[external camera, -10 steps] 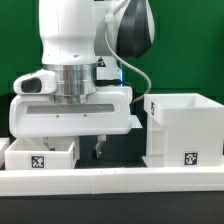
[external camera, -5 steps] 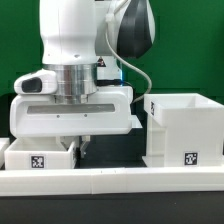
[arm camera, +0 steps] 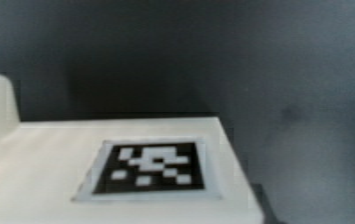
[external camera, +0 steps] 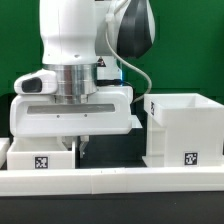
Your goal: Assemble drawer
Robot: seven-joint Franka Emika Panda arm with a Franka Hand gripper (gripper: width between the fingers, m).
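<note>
A small white drawer part (external camera: 40,158) with a black marker tag lies at the exterior view's left. A larger open white drawer box (external camera: 186,128), also tagged, stands at the right. My gripper (external camera: 81,147) hangs low over the dark table, right against the small part's right edge. Its fingers look pressed together with something thin between them. In the wrist view the small part's flat white face (arm camera: 49,150) and its tag (arm camera: 154,167) fill the lower half. My fingers do not show there.
A long white rail (external camera: 110,182) runs along the front of the table. Dark table (arm camera: 280,70) lies between the two white parts. The arm's white body hides the middle of the scene, with a green backdrop behind.
My gripper stayed in place and closed its fingers at the small part's right edge. Over the last half second it has stayed put.
</note>
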